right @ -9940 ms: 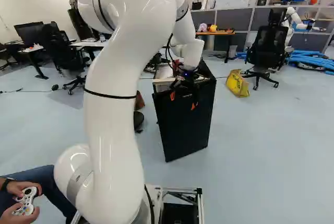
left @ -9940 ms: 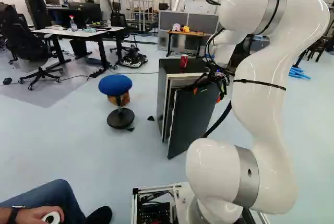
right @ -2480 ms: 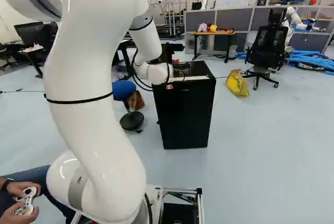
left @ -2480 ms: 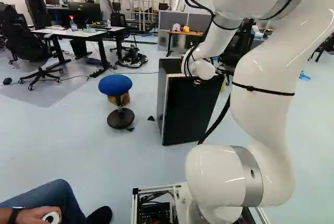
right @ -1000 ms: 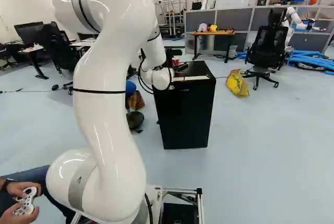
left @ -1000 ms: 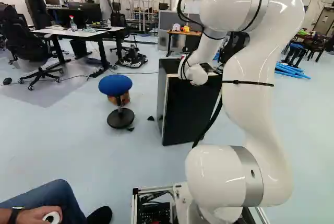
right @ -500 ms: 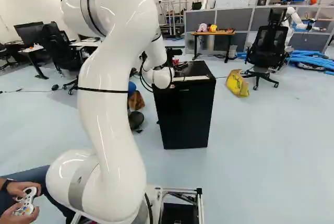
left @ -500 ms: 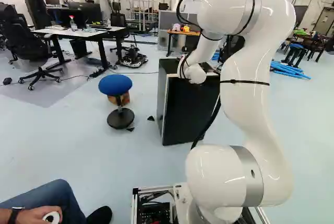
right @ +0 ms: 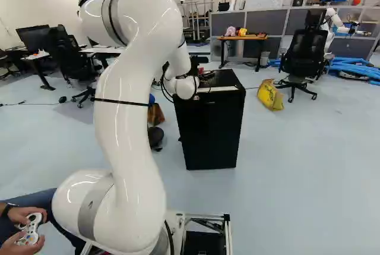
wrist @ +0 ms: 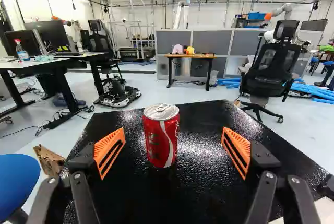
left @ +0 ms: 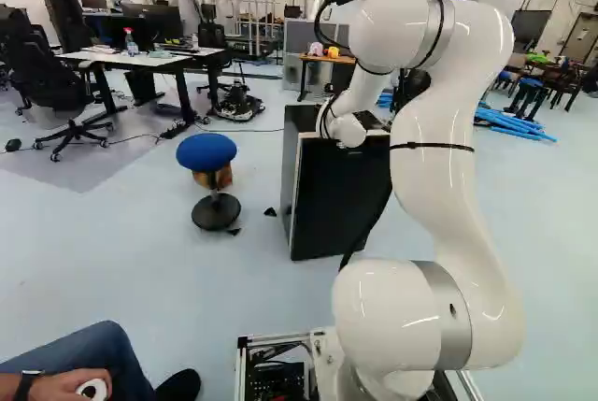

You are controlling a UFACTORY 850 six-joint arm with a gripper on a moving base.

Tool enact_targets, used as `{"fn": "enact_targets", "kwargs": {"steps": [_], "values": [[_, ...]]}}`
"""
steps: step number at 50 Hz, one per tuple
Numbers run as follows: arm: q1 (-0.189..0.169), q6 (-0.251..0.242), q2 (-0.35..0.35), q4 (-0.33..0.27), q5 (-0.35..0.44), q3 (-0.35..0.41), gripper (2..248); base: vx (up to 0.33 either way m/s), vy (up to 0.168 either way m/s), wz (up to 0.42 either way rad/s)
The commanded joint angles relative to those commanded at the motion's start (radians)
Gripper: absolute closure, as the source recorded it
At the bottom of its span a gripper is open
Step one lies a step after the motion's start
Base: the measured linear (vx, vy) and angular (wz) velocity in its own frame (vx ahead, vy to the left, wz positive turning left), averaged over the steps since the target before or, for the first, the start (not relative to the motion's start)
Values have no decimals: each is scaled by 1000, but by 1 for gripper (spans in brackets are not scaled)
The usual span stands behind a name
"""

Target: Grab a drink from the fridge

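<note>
In the right base view my gripper (right: 205, 77) is low over the front of the black fridge's top, its fingertips too small to make out. The fridge (left: 338, 197) has its door flush against the body, so its inside is hidden. A red can (wrist: 161, 136) stands upright on the fridge top. In the wrist view my gripper (wrist: 173, 151) is open, with orange pads (wrist: 109, 152) wide apart. The can lies in the span between them, slightly ahead and closer to one finger, touching neither.
A blue stool (left: 207, 150) stands beside the fridge. A yellow bag (right: 271, 95) and a black office chair (right: 306, 59) are beyond its other side. Further back is a small wooden table (wrist: 190, 56). Another robot (right: 335, 23) stands far off.
About ten seconds ago the fridge door stood ajar; it is flush now. During the last second my arm's upper part has swung left in the left base view, with its wrist staying low by the fridge top.
</note>
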Motion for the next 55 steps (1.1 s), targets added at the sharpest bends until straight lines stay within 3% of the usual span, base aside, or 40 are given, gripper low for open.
{"fn": "enact_targets", "kwargs": {"steps": [26, 55], "values": [[10, 0, -57, 46, -48, -78, 3, 0, 0, 0], [25, 0, -102, 53, -53, -142, 3, 0, 0, 0]]}}
